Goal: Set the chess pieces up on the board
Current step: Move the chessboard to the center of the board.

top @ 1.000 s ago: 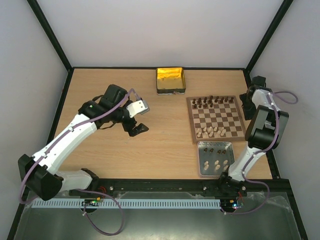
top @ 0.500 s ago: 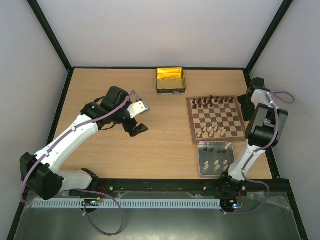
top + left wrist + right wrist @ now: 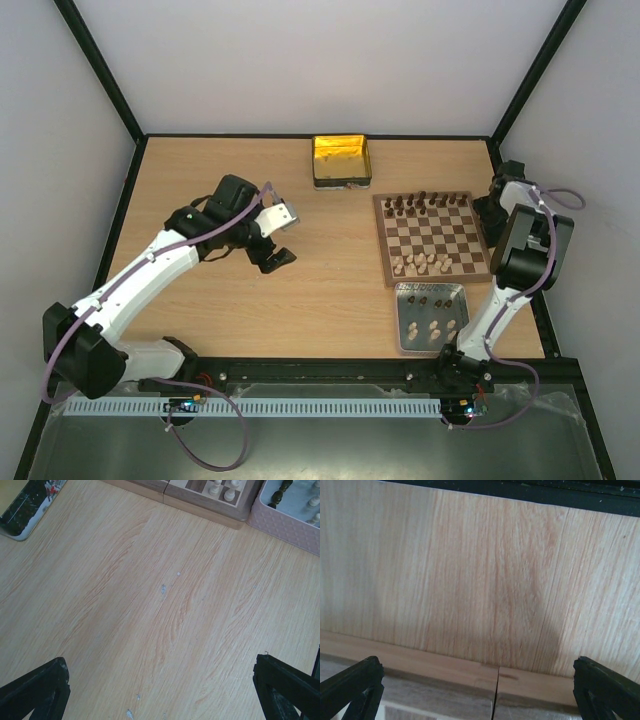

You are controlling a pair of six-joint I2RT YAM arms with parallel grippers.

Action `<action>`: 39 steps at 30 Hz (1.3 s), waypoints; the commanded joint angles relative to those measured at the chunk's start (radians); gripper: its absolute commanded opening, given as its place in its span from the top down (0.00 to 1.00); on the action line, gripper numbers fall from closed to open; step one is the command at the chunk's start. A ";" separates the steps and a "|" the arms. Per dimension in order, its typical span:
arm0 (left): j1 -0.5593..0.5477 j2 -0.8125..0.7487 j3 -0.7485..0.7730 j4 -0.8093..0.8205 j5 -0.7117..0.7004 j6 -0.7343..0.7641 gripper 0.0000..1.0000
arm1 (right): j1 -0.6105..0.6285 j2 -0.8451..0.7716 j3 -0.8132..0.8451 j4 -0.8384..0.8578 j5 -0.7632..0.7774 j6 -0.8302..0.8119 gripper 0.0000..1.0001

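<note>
The board [image 3: 432, 238] lies at the right of the table. Dark chess pieces [image 3: 420, 205] stand along its far rows and cream pieces [image 3: 424, 263] along its near rows. More dark and cream pieces [image 3: 432, 326] lie in the grey tray [image 3: 402, 318] in front of it. My left gripper [image 3: 272, 258] hovers open and empty over bare table, left of the board; its wrist view shows the board's corner [image 3: 205, 502] with cream pieces [image 3: 226, 487]. My right gripper [image 3: 490, 208] is open and empty at the board's right edge [image 3: 445, 666].
A yellow-gold tin [image 3: 341, 160] stands at the back centre; its corner also shows in the left wrist view [image 3: 25, 505]. The tray's wall [image 3: 285, 522] shows at that view's upper right. The black frame rail [image 3: 520, 490] runs just past the right gripper.
Both arms have shifted only slightly. The left arm has edged a little downwards, and the right wrist a little towards the table. Nothing was taken or let go.
</note>
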 commanded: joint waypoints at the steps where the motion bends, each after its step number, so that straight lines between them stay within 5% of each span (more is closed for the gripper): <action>1: 0.006 -0.025 -0.021 0.009 -0.008 -0.013 0.01 | -0.002 0.045 0.016 -0.043 0.046 0.002 0.01; 19: 0.007 -0.007 -0.021 0.015 -0.017 -0.021 0.00 | -0.004 0.173 0.180 -0.122 0.063 -0.092 0.01; 39: 0.075 0.023 0.011 0.019 -0.176 -0.017 0.00 | 0.168 0.104 0.014 -0.016 0.001 -0.075 0.02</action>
